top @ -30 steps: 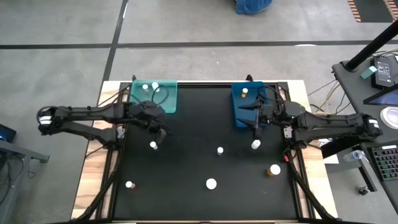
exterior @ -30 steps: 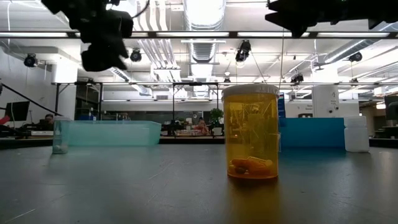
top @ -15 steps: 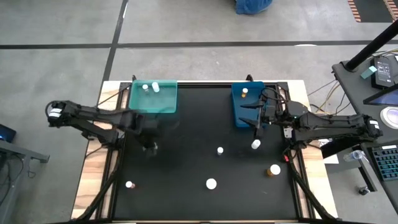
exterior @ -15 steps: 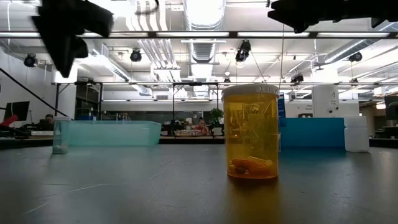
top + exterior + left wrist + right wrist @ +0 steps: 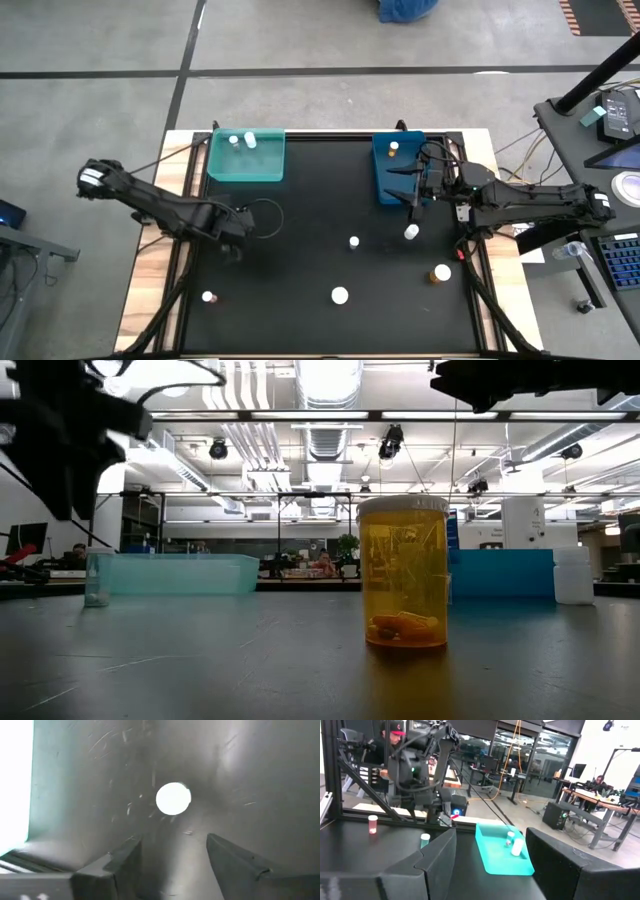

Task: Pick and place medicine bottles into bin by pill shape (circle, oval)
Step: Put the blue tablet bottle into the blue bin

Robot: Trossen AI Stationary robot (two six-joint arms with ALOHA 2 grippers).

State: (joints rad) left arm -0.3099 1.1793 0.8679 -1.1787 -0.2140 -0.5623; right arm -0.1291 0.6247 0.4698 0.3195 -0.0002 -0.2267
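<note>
- The left gripper (image 5: pixel 232 240) hangs over the black table (image 5: pixel 300 240) near its 9 o'clock edge, at about 6 o'clock from the teal bin (image 5: pixel 247 157). In its wrist view its fingers (image 5: pixel 120 862) stand spread with nothing between them, and a white-capped bottle (image 5: pixel 173 798) stands on the mat beyond the tips.
- The teal bin sits at the table's 11 o'clock corner and holds two white bottles (image 5: pixel 241 140) near its far wall.
- A small bottle (image 5: pixel 208 296) stands at the table's 7 o'clock corner, well apart from the others.
- Toward 6 o'clock from the table's centre stands an amber bottle with a white cap (image 5: pixel 340 295); another white bottle (image 5: pixel 354 241) stands close to the centre.
- In the low view an amber bottle (image 5: pixel 403 572) with a white cap stands nearest the camera, pills lying at its bottom.
- The blue bin (image 5: pixel 393 172) sits at 1 o'clock with an amber bottle (image 5: pixel 394 147) inside it.
- The right gripper (image 5: pixel 412 196) hovers at the blue bin's near edge, its fingers (image 5: pixel 427 862) apart and empty.
- A white bottle (image 5: pixel 411 232) stands just at 6 o'clock from that gripper, and an amber-orange bottle (image 5: pixel 440 273) stands at 4 o'clock on the table.
</note>
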